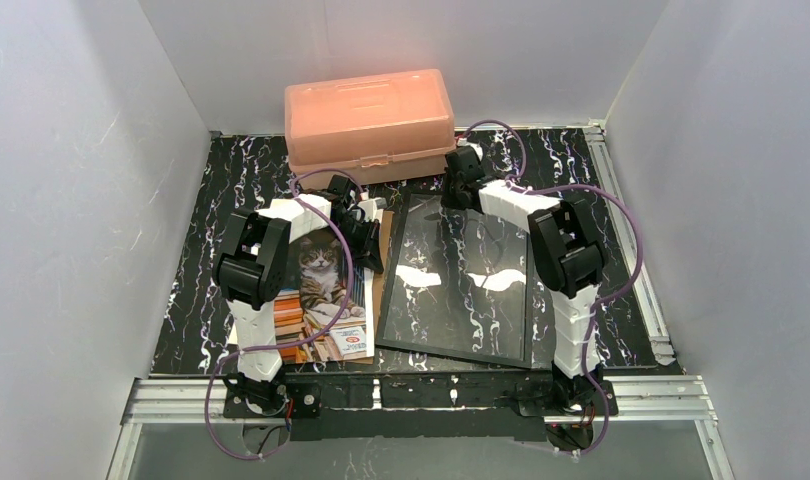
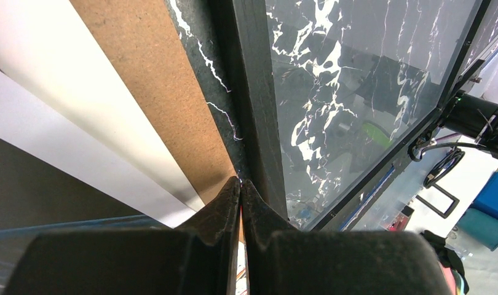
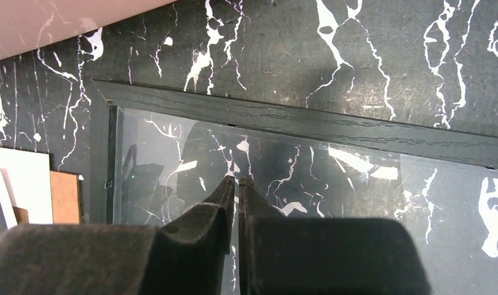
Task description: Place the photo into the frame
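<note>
A black, white-veined marble table (image 1: 196, 270) is seen from above, with white walls around it. At the left lies the photo (image 1: 319, 268), face up, showing a cat above stacked orange-red books. The left arm partly covers it.

Along the photo's right edge a strip of brown backing board (image 1: 378, 265) shows. The left gripper (image 1: 367, 236) hovers over the board's right edge, about midway along it. In its wrist view the left gripper (image 2: 240, 184) has its fingers pressed together with nothing visible between them. Their tips sit where the brown board (image 2: 173, 92) meets the frame's left rail (image 2: 256, 92), and a white sheet (image 2: 68, 98) lies further left.

At the back stands a closed peach plastic box (image 1: 371, 115). Just right of the board lies the frame (image 1: 451, 353), flat and black, its clear pane reflecting light. It is apart from the photo.

The right gripper (image 1: 460, 190) is over the frame's far end. Seen from its wrist, the right gripper (image 3: 236, 180) has only a thin slit between its fingers, with nothing seen in it. It sits above the pane just inside the far rail (image 3: 296, 118).
</note>
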`<state>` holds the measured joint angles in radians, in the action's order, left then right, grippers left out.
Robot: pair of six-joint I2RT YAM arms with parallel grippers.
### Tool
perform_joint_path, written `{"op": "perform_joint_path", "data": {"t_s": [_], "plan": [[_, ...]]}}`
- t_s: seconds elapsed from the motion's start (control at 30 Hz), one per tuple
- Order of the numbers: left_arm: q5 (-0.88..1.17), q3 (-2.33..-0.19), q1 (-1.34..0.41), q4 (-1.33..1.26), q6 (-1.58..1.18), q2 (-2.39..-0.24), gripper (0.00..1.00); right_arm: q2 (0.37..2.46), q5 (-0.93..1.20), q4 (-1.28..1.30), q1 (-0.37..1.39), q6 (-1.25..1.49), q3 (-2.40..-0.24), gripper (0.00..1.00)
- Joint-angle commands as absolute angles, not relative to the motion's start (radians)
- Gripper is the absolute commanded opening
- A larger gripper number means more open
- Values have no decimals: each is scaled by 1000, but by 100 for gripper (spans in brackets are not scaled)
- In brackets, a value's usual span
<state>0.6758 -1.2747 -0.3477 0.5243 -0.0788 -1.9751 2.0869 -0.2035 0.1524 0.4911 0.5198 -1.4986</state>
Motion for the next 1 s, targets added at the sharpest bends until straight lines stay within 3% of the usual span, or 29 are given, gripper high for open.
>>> {"op": "perform_joint_path", "data": {"t_s": [0.0,0.8,0.97], "plan": [[707,-1303,-344,550,-67,-1945,2,2106,-225,122,493,525,-1542,15],[713,-1296,-345,548,-66,-1940,1,2110,-215,125,493,526,-1536,9],[715,-1296,-343,552,-66,-1937,1,2036,-179,113,492,525,-1531,18]]}}
